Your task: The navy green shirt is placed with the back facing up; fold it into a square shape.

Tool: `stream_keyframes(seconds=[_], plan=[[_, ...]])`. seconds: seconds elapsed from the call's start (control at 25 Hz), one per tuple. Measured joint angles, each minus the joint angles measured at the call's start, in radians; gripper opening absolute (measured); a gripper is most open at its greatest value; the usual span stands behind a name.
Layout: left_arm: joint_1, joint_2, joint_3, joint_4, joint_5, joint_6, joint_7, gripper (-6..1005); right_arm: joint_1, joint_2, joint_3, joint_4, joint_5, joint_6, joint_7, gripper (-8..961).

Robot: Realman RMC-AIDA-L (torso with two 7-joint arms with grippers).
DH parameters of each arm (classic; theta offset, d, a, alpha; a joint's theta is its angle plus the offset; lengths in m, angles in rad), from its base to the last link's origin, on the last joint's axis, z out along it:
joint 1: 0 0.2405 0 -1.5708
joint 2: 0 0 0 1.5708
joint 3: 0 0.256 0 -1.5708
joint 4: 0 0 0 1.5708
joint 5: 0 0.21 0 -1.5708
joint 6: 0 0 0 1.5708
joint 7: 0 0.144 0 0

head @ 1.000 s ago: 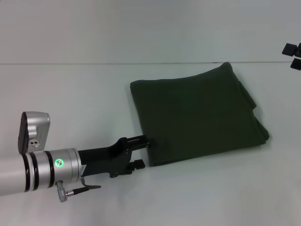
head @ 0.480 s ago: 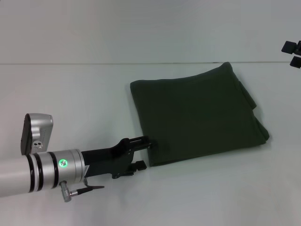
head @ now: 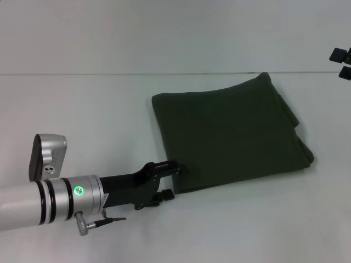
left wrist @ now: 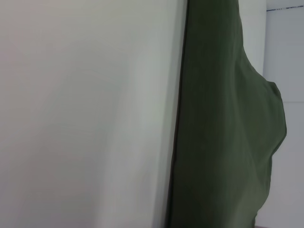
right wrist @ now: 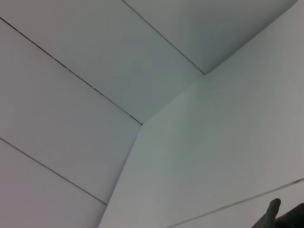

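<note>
The navy green shirt [head: 230, 134] lies folded into a rough square on the white table [head: 82, 109], right of centre, with plain fabric up. My left gripper [head: 171, 179] reaches in from the near left. It is open, with its fingertips [head: 174, 166] at the shirt's near-left corner, one on each side of the left edge. The left wrist view shows the shirt [left wrist: 223, 133] edge-on beside bare table. My right gripper [head: 341, 64] is parked at the far right edge of the head view, open and well away from the shirt.
The table's back edge [head: 109, 73] meets a pale wall behind the shirt. The right wrist view shows only wall panels and table surface [right wrist: 228, 142], with a small dark shape at its corner.
My left arm has slid slightly to the right and nearer, bringing the open fingers closer to the shirt's near-left corner. The shirt and the right gripper have not moved.
</note>
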Motion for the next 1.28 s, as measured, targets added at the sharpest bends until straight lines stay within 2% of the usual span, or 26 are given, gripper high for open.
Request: stream_keyframes(seconds=[0.48, 0.88, 1.08, 1.28], plan=[[-0.04, 0.0, 0.007, -0.036, 0.001, -0.033, 0.003, 699, -0.004, 0.002, 0.007, 0.002, 0.0, -0.002, 0.0, 851], [-0.037, 0.001, 0.009, -0.041, 0.007, -0.043, -0.004, 677, -0.008, 0.005, 0.025, 0.004, 0.003, -0.01, 0.0, 851], [-0.037, 0.002, 0.017, -0.041, 0.008, -0.046, -0.006, 411, -0.01, 0.005, 0.028, 0.005, 0.003, -0.011, 0.0, 851], [-0.037, 0.002, 0.018, -0.04, 0.008, -0.046, -0.005, 250, -0.01, 0.005, 0.035, 0.006, 0.005, -0.015, 0.0, 851]])
